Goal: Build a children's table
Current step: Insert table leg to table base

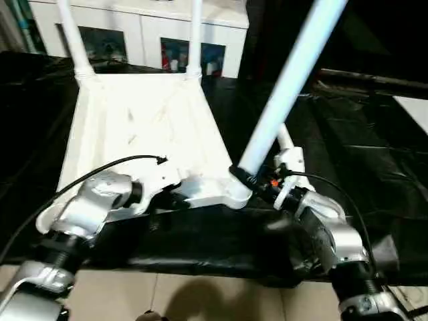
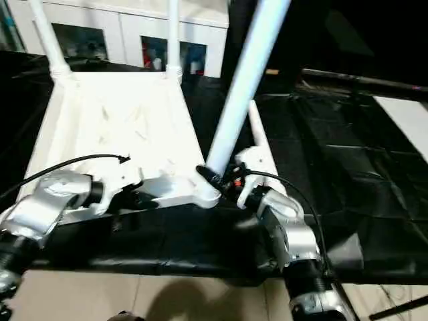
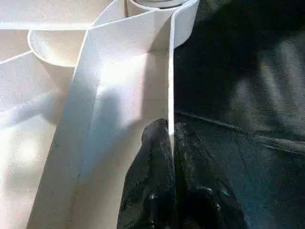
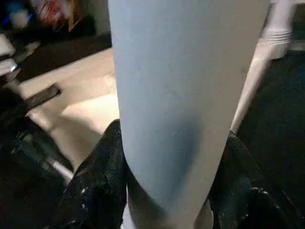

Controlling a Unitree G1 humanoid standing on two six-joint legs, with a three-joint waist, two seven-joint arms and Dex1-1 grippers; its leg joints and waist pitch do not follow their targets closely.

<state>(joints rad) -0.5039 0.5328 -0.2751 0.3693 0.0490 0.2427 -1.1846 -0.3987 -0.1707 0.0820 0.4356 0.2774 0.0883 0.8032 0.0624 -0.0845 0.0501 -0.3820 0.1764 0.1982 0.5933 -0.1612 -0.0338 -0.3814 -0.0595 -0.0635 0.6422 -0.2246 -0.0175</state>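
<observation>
leaning leg [image 1: 287,87] blocks centre (beside tabletop [image 1: 147,127])

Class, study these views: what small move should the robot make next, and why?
Probably tilt the long white tube leg upright and press down: it leans in the near corner socket of the upturned white plastic tabletop, held by the right gripper, while the left gripper pinches the rim.

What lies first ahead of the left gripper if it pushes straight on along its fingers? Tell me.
The left gripper is shut on the tabletop's thin side wall; straight on, it would likely slide along that wall to the corner socket.
</observation>
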